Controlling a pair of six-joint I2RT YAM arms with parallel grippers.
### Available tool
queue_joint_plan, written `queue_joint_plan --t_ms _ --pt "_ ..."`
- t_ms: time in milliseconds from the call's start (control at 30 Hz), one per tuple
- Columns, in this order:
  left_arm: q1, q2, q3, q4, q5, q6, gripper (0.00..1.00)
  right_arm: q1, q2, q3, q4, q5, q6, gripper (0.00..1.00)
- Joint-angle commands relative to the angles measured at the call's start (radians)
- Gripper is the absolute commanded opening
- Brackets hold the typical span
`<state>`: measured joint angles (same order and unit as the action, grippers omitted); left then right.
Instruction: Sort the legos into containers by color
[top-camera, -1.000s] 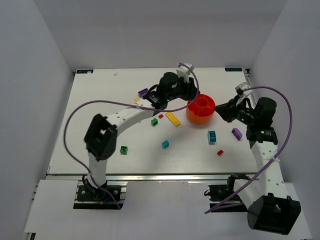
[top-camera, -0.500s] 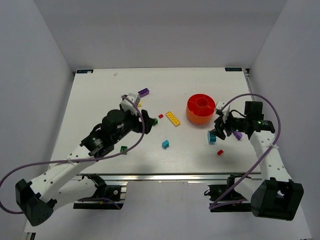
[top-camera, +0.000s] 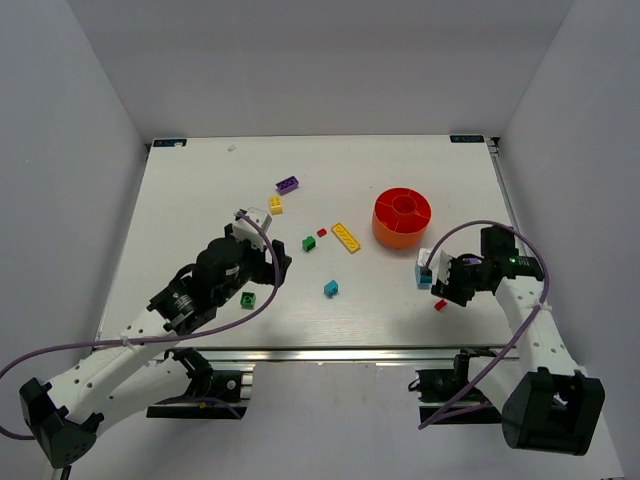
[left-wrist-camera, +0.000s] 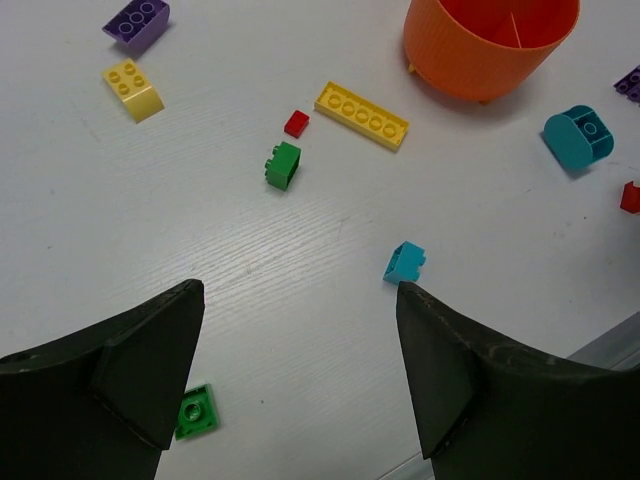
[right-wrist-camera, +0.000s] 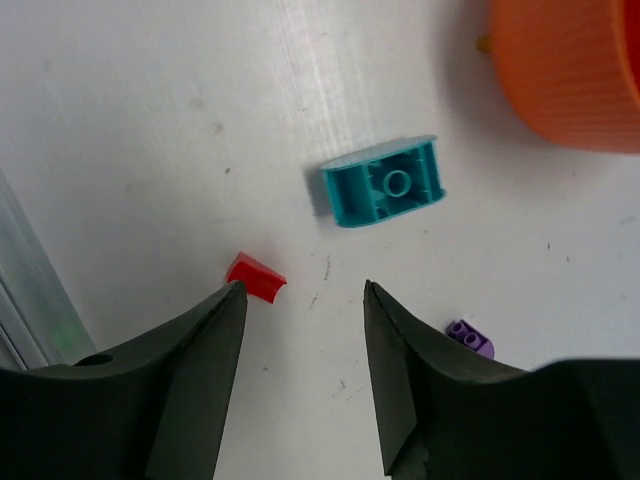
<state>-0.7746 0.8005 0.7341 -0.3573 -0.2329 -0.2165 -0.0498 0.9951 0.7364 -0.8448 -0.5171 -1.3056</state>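
The orange bowl (top-camera: 402, 218) stands right of centre, its inner compartments showing no bricks from above. Loose legos lie around it: purple (top-camera: 287, 184), yellow (top-camera: 275, 204), a long yellow plate (top-camera: 346, 237), red (top-camera: 321, 232), green (top-camera: 309, 243), teal (top-camera: 330, 288) and a flat green one (top-camera: 247, 299). My left gripper (left-wrist-camera: 300, 290) hangs open above bare table, between the flat green brick (left-wrist-camera: 196, 412) and the small teal one (left-wrist-camera: 404, 262). My right gripper (right-wrist-camera: 303, 290) is open and empty just below a rounded teal brick (right-wrist-camera: 385, 183). Its left fingertip is beside a small red piece (right-wrist-camera: 256, 277).
A purple brick (right-wrist-camera: 468, 338) lies by the right gripper's right finger. The bowl's wall (right-wrist-camera: 570, 70) is close above the right gripper. The table's metal front rail (top-camera: 320, 352) runs on the near side of both grippers. White walls enclose the table.
Both arms have pulled back from the bowl. The left one swung to the near left and the right one dropped to the teal and red bricks. Both grippers opened wider.
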Motion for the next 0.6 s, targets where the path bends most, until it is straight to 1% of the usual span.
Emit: queue_joint_plan --t_ms 0,67,100,167,200,333,567 --pt "-0.005 -0.018 0.011 -0.012 -0.017 0.016 0.87 0.004 0.017 -0.035 -0.137 0.029 -0.413 0.56" --pt "-0.005 -0.012 0.011 -0.014 -0.014 0.016 0.87 0.005 0.060 -0.032 -0.186 0.026 -0.501 0.55" --pt "-0.005 -0.011 0.011 -0.015 -0.017 0.016 0.87 0.005 0.116 -0.025 -0.209 0.034 -0.539 0.55" --pt "-0.005 -0.006 0.011 -0.019 -0.023 0.014 0.88 0.004 0.163 -0.002 -0.238 0.049 -0.621 0.58" --pt "-0.005 -0.006 0.011 -0.020 -0.028 0.012 0.88 0.005 0.189 -0.003 -0.226 0.066 -0.626 0.58" --pt "-0.005 -0.001 0.007 -0.017 -0.029 0.014 0.88 0.005 0.206 -0.054 -0.082 0.114 -0.681 0.60" --pt "-0.005 0.014 0.007 -0.019 -0.029 0.012 0.88 0.007 0.273 -0.043 -0.068 0.124 -0.707 0.60"
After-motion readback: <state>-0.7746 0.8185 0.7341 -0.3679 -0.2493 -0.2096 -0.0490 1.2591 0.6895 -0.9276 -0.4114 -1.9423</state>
